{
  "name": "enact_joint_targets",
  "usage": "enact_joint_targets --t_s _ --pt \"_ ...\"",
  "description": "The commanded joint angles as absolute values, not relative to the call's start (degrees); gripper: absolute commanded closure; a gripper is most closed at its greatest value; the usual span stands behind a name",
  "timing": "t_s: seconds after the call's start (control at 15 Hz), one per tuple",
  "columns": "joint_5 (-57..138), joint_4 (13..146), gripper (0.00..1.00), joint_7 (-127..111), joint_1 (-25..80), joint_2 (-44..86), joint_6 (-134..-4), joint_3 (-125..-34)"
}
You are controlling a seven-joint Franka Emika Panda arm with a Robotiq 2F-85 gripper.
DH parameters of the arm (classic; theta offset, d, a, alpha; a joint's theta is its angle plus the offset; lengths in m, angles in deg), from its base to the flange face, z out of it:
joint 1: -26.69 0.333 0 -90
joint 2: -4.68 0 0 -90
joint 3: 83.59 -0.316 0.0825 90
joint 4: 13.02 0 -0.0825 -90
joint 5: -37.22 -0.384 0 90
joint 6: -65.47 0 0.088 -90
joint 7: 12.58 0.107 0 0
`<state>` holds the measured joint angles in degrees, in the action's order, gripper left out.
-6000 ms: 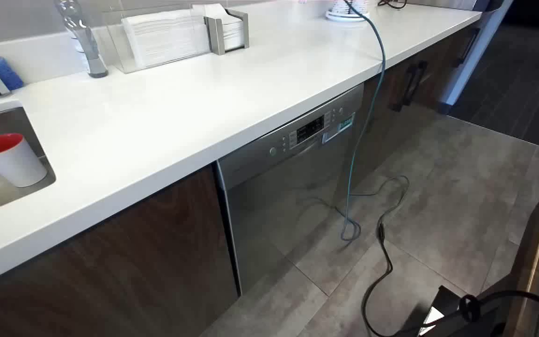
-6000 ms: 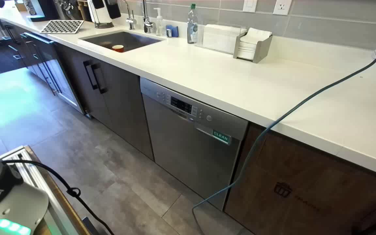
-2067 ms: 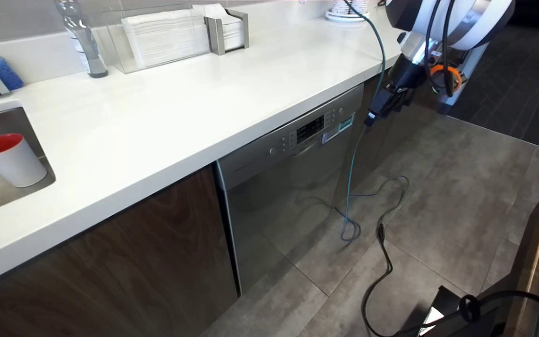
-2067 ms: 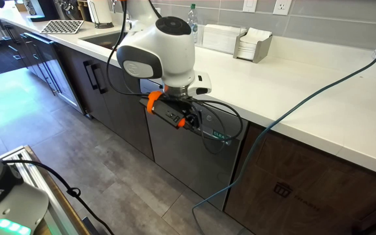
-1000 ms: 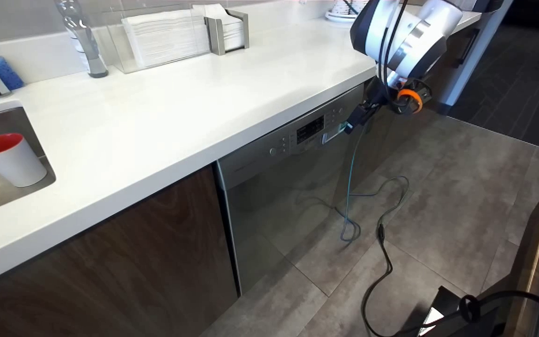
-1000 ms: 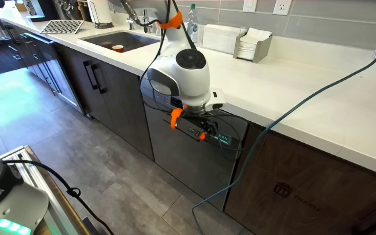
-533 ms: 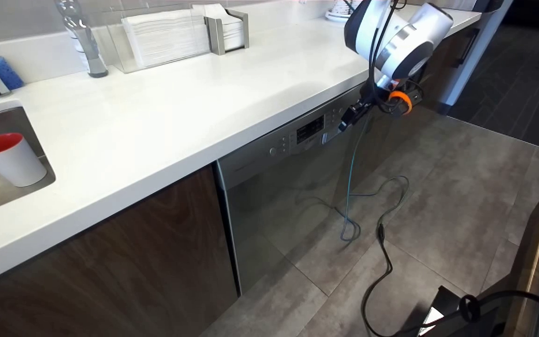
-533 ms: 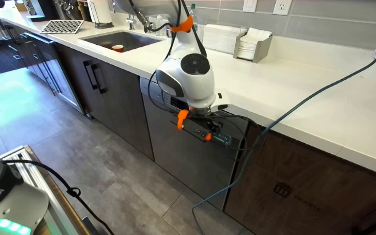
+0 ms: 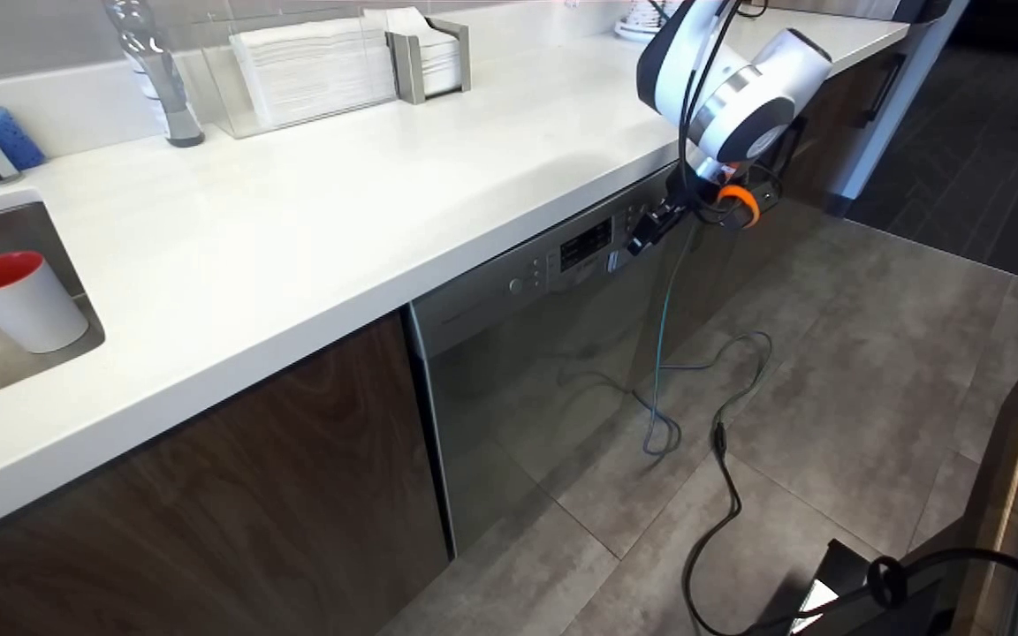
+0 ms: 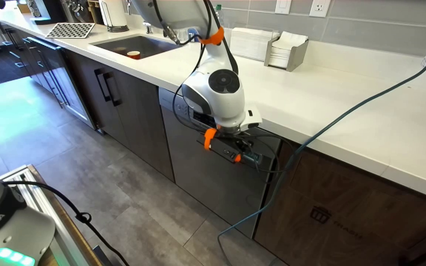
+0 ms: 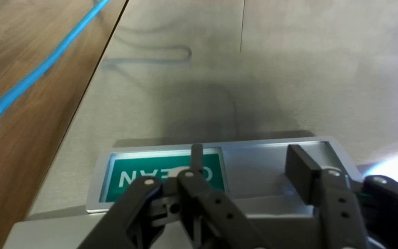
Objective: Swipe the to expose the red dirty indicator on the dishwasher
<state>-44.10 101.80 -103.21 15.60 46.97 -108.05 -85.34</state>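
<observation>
A white robot arm (image 10: 216, 98) hangs over the edge of a white surface (image 9: 341, 203), its black gripper (image 11: 249, 160) in front of the control strip (image 9: 487, 300) at the top of a brushed stainless-steel dishwasher (image 9: 527, 415). The dishwasher is set beneath the surface, between wood cabinet doors (image 9: 191, 495).

The gripper is released, its two fingers (image 11: 299, 173) spread apart. It stands just beside the dishwasher's dark display (image 9: 586, 245), at a silver sign holder (image 11: 254, 173) that runs lengthwise across the steel front. In the wrist view, one end of the sign holder shows a green panel (image 11: 154, 162) reading CLEAN upside down; the other end is plain silver metal. One fingertip is in front of the green panel, partly covering the word, the other in front of the plain metal. Whether either touches the sign holder is hard to tell.

A blue cable (image 11: 36, 73) passes in front of the cabinet door beside the dishwasher. On the surface, white napkins (image 10: 285, 48) stand in a grey metal holder (image 10: 298, 57), and a white cup with a red inside (image 9: 32, 309) sits in the sink (image 9: 10, 234)
</observation>
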Motion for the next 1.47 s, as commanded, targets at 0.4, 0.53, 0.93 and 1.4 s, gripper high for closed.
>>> enact_joint_targets --t_s 0.4,0.53,0.93,1.4 --pt "-48.08 97.39 1.0 -107.04 14.94 50.66 -111.67 -86.57" --pt "-48.12 97.17 1.0 -107.26 14.89 50.78 -112.48 -86.62" --pt "-47.78 96.21 1.0 -107.08 15.23 51.46 -113.28 -86.66" --pt "-47.57 95.86 1.0 -106.86 15.0 51.16 -115.15 -86.23"
